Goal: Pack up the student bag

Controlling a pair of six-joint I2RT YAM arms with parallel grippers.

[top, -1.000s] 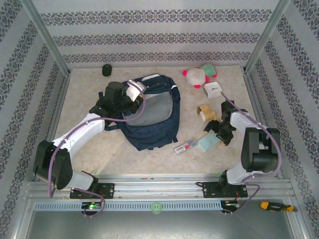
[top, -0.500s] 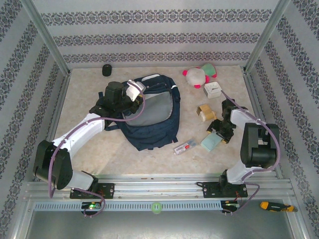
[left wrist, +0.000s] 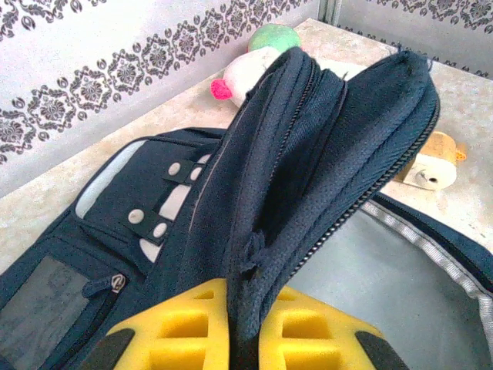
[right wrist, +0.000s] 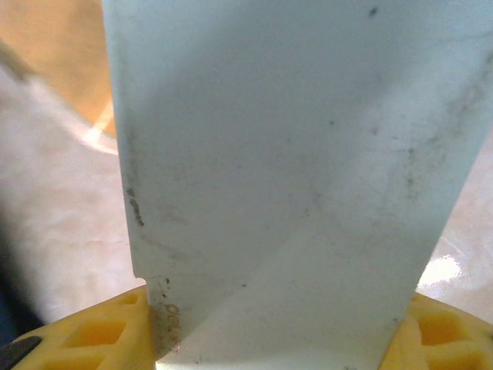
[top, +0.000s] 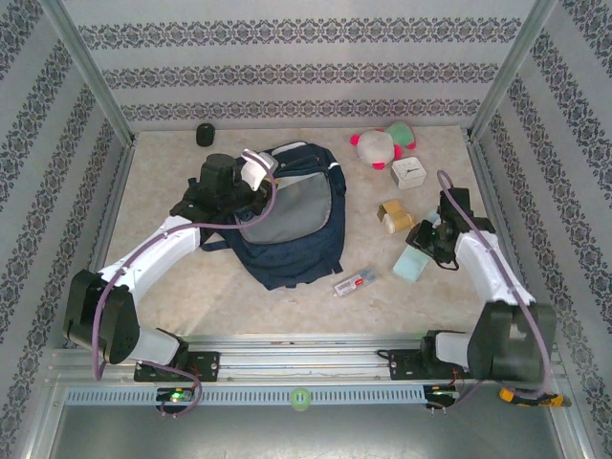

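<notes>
The student bag [top: 292, 225] is laid left of centre on the tabletop [top: 287, 311], long axis near-to-far, its opening edge pinched in the narrow left pincer [left wrist: 246, 339], while well to its right a pale green box [top: 411, 266] is gripped by the right pincer [right wrist: 277, 339].

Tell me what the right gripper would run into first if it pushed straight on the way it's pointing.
The pale green block: it already sits between the fingers of the right gripper, apparently touching both, and blocks the line ahead. Behind it lies the table, though how far is unclear.
</notes>
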